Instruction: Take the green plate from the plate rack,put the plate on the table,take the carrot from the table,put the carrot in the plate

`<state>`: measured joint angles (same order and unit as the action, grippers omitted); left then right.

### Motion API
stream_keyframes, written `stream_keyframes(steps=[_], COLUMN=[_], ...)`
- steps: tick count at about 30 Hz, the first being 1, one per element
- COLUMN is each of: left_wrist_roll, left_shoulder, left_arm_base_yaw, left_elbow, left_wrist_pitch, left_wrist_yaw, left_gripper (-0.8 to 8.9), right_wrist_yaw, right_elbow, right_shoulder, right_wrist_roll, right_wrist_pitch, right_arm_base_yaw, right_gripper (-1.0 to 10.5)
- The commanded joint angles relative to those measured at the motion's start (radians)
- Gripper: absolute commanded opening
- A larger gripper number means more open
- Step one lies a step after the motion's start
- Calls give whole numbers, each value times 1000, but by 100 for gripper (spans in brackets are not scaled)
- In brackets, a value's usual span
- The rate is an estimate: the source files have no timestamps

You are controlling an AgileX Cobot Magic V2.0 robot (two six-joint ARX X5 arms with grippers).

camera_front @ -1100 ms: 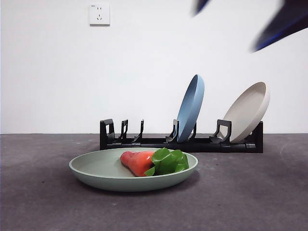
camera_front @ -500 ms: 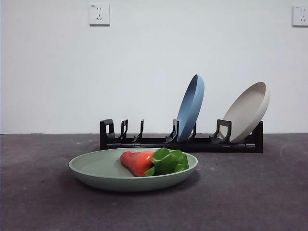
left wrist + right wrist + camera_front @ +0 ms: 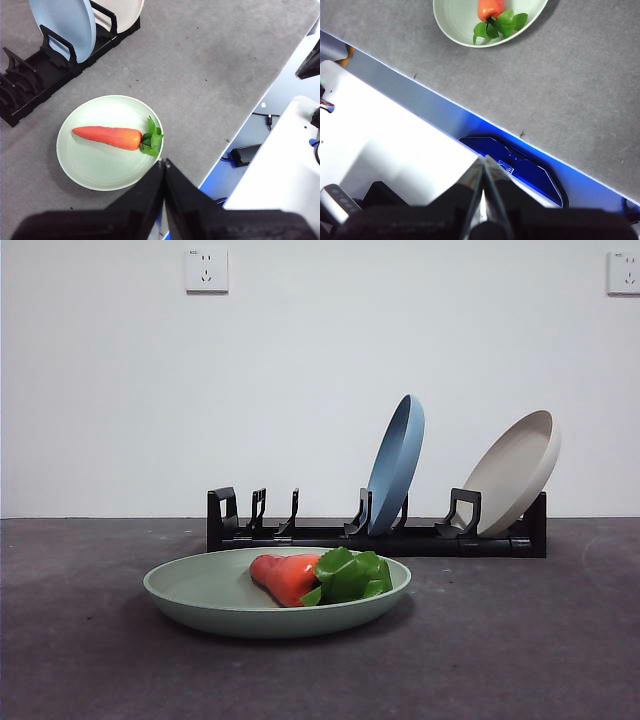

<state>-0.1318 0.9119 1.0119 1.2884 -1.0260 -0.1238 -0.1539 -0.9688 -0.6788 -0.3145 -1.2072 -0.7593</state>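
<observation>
Carrot is seen lying flat inside the green plate, and the plate sits on the worktop just in front of the plate rack, a bit left of centre in the front view. Its orange body points left there and the leaves bunch up on the right; the near rim hides the carrot's underside. From the left wrist view the whole carrot can be made out on the plate, leaves near the plate's edge.

Two more plates are left in the rack: a blue plate standing nearly upright around the middle, and a beige plate leaning at the right end. The left slots hold nothing. In the left wrist view the rack is cut off at the picture's edges, and only part of each racked plate shows.

Neither arm appears in the front view. The left gripper is held high above the worktop's near edge, jaws closed together on nothing. The right gripper is pulled back past the worktop's edge, jaws likewise pressed tight and empty; only a slice of the plate and the carrot's leafy end are caught in its view.

Two wall sockets are visible on the white wall, the right one clipped by the frame.
</observation>
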Motion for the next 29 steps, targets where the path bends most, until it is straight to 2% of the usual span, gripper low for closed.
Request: stream_keyframes(steps=[1, 11, 13, 16, 17, 19, 22, 25, 29], left_wrist_roll=[-3, 8, 45, 125, 155, 196, 213, 215, 215], left_shoulder=[2, 2, 1, -15, -23, -45, -116, -220, -375], left_arm_base_yaw=[2, 2, -5, -64, -103, -197, -369, -538, -703], left_elbow=[-4, -4, -4, -6, -8, -16, -77, -207, -422], left_wrist_pitch=[7, 9, 27, 88, 124, 188, 302, 460, 652], left_wrist_yaw=[-3, -4, -34, -145, -169, -151, -41, 58, 74], left_gripper=[-4, -4, -4, -4, -4, -4, -4, -4, -3], right_wrist_yaw=[3, 3, 3, 3, 3, 3, 3, 3, 3], right_elbow=[-1, -1, -1, -1, -1, -1, -1, -1, -1], right_shoulder=[1, 1, 1, 1, 1, 1, 1, 1, 1], right_wrist_roll=[-2, -2, -2, -2, -2, -2, -2, -2, -2], right_wrist_pitch=[5, 5, 5, 5, 5, 5, 5, 5, 5], right_arm_base_yaw=[-2, -2, -2, -2, -2, -2, -2, -2, -2], right_gripper=[2, 2, 2, 2, 2, 2, 2, 2, 2])
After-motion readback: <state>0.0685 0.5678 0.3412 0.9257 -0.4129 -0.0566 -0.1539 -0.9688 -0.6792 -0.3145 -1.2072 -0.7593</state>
